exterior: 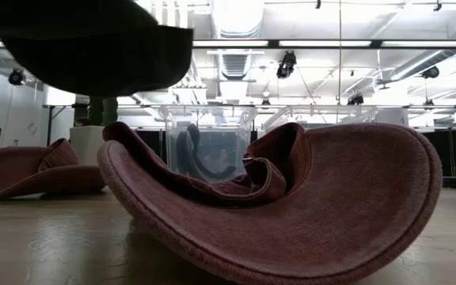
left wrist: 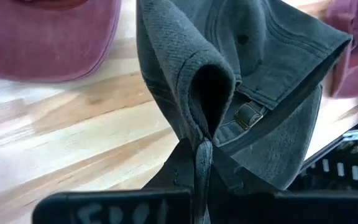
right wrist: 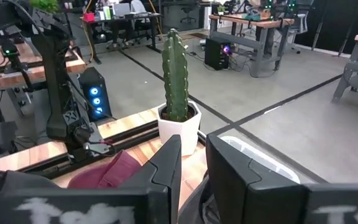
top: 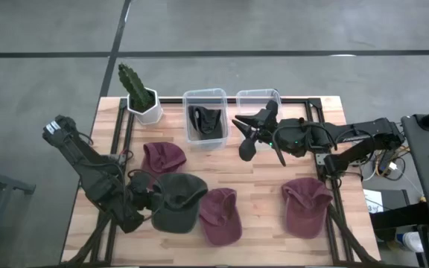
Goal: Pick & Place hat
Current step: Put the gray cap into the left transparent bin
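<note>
High view: the wooden surface [top: 259,193] holds two clear bins at twelve o'clock. The left bin [top: 205,117] already contains a dark hat [top: 205,120]; the right bin [top: 258,100] looks empty, though the right arm partly covers it. Three maroon hats remain loose: one [top: 162,157] at nine o'clock, one [top: 220,216] at six o'clock, one [top: 305,205] at four o'clock. A dark green hat [top: 177,201] sits at seven o'clock, held by the left end effector [top: 149,198]. The task appears early: one hat binned, one gripped, three waiting. The right end effector [top: 258,134] hovers by the bins at one o'clock. A potted cactus [top: 138,91] stands at eleven o'clock.

Low view: a maroon hat fills the foreground, and the dark green hat's brim hangs above the surface at upper left, so it seems lifted.

Left wrist view: the left end effector's fingers are pressed together, pinching a fold of the dark green hat's fabric.

Right wrist view: the right end effector's fingers stand slightly apart with nothing visibly between them.
</note>
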`<action>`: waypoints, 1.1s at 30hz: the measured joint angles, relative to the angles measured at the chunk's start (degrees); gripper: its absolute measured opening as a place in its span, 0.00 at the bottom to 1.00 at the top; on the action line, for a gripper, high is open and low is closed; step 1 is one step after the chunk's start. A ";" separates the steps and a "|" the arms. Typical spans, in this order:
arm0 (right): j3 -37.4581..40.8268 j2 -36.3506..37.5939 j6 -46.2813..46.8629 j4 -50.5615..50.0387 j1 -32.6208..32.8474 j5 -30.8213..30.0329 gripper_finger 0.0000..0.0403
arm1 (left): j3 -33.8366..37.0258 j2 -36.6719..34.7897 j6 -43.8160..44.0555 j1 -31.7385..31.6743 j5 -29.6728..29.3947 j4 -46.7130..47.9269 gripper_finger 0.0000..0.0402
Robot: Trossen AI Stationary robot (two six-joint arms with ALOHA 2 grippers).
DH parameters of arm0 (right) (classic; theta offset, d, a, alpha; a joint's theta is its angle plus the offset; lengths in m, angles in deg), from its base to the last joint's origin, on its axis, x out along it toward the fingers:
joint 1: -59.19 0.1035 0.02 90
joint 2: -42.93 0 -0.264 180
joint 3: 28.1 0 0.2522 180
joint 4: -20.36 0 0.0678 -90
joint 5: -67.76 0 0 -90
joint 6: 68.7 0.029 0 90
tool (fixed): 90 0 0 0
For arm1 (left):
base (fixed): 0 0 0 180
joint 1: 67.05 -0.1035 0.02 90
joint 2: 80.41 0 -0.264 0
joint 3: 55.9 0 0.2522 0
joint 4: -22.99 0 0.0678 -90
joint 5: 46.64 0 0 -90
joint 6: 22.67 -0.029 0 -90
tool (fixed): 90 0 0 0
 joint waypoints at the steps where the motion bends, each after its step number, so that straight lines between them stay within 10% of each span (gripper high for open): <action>1: 0.00 0.19 0.02 0.00 0.00 0.00 0.17 | 0.00 0.00 -0.24 -0.19 -0.33 -0.23 0.02; 17: 0.69 6.02 -7.07 -2.30 0.00 14.68 0.17 | 0.00 0.10 -2.74 -4.40 -5.89 -3.45 0.02; 33: 12.91 16.91 -6.14 1.10 0.00 16.74 0.17 | -7.97 -0.05 -23.12 -14.69 -14.30 -7.74 0.02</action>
